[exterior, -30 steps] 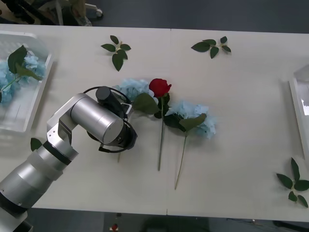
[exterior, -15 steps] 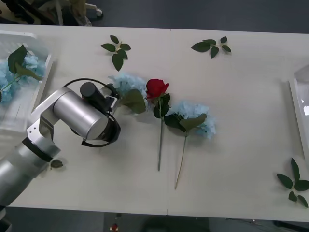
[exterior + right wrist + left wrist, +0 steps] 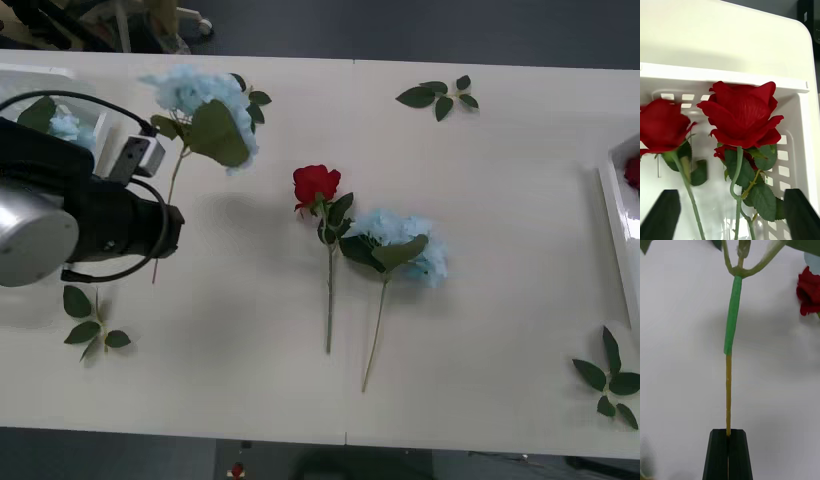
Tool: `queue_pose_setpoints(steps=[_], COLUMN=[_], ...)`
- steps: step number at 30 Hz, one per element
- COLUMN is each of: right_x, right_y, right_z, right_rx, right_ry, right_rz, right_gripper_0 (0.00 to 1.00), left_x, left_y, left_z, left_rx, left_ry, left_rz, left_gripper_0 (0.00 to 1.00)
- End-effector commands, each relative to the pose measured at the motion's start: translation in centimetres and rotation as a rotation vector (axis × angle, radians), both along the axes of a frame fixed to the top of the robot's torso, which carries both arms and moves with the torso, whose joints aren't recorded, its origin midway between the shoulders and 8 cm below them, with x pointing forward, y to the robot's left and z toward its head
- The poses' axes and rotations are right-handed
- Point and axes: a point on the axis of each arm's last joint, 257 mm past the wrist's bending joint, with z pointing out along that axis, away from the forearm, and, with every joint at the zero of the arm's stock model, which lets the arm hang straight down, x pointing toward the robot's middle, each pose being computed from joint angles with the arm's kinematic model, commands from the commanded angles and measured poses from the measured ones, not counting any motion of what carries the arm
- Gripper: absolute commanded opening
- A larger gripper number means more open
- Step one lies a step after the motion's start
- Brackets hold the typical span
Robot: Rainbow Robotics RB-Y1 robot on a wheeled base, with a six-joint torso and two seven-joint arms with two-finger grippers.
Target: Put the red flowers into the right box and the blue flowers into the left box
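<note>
Blue flowers are split 3 ways: 1 fluffy pale cluster (image 3: 200,100) hangs lifted above the table's far left part, 1 (image 3: 405,248) lies mid-table, and at least 2 rest in the left box (image 3: 40,75), a white plastic bin. The left gripper (image 3: 728,435) has its black fingers pressed together on the thin yellow-green stem (image 3: 728,390) of the raised cluster. Such a flower looks light and floppy, top-heavy at the head, so the stiff stem is the sensible place to hold it. A single red rose (image 3: 317,185) lies on the table beside the middle cluster. The right gripper (image 3: 730,215) hovers with fingers apart over the right box (image 3: 797,112), where smooth-petalled red roses (image 3: 741,112) lie against its slotted white wall.
</note>
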Motion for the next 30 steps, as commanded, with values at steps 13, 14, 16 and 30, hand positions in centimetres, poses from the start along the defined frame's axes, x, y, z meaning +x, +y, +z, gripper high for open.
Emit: queue_pose_setpoints(steps=[13,14,16,30], right_x=[-0.7,-0.5,-0.5,-3.8], right_y=[3.1,4.1,6.2,20.2], right_z=[3.0,3.2,3.3,2.8], right_rx=[0.175,0.208,0.283,0.477], right_ry=[0.000,-0.004,-0.003,-0.010], right_rz=[0.051,0.056,0.071,0.260], right_gripper_0=[0.95,0.94,0.94,0.94], left_x=[-0.6,-0.4,-0.3,-0.8], left_y=[20.7,22.6,25.5,37.4], left_z=[6.7,6.8,6.8,5.8], left_rx=[0.237,0.262,0.295,0.541], left_ry=[0.004,0.008,0.021,0.099], left_rz=[0.057,0.065,0.074,0.221], left_gripper_0=[0.00,0.00,0.00,0.00])
